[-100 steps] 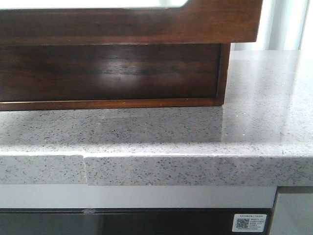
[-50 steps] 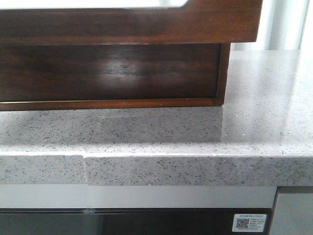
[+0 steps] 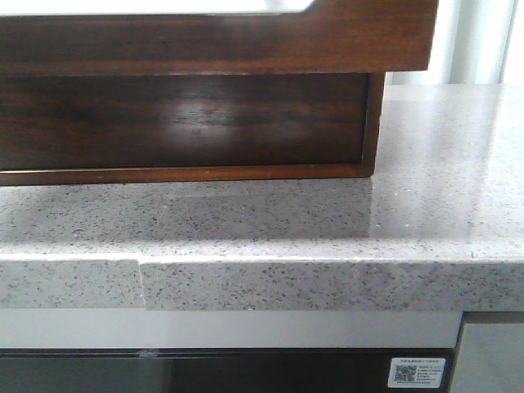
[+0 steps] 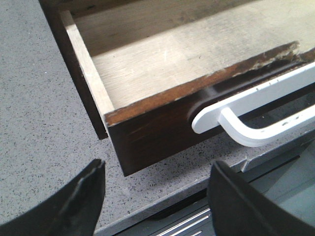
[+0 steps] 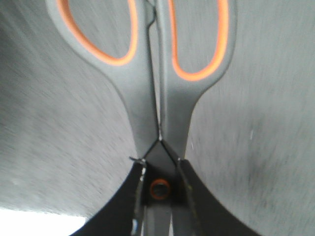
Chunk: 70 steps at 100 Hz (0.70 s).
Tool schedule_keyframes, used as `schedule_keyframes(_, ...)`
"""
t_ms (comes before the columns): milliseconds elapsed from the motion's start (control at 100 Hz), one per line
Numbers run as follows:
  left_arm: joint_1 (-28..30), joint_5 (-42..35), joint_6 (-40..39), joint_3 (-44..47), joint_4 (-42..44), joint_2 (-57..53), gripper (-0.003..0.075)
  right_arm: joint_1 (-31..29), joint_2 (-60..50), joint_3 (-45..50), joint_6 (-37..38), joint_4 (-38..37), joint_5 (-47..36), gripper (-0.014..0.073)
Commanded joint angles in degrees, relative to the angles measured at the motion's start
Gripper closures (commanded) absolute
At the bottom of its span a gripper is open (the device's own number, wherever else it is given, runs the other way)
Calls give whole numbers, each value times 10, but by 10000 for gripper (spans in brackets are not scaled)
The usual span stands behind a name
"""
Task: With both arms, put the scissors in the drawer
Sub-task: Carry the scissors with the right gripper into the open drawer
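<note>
Nothing has moved: right tool (image 5: 160,172) clamps scissors (image 5: 152,98); left tool (image 4: 155,196) gapes empty beside the open drawer (image 4: 147,132).

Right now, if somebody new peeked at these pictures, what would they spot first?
Probably the scissors, with gray handles lined in bright orange, filling the right wrist view and pinched near the pivot by the right gripper. Next, the open drawer, dark wood with a pale, bare inside and a white handle on its front, jutting out above the speckled gray counter. The left gripper hangs open in front of it, holding nothing.
</note>
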Motion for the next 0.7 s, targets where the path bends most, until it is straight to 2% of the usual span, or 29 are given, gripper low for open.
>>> schedule_keyframes(0, -5, -40, -6, -19, -8, 4, 293, 27, -50, -47, -20, 24, -22, 606)
schedule_keyframes(190, -5, -40, -6, -19, -8, 4, 293, 128, -94, -108, -55, 50, -28, 606)
schedule_keyframes(360, -5, -40, -6, -19, -8, 4, 293, 259, -106, -151, -86, 53, -32, 606)
schedule_keyframes(520, -5, -40, -6, -19, -8, 4, 293, 376, -98, -156, -131, 53, -35, 606)
schedule_keyframes(690, -5, -40, -6, -19, -8, 4, 293, 458, -68, -156, -168, 53, -34, 606)
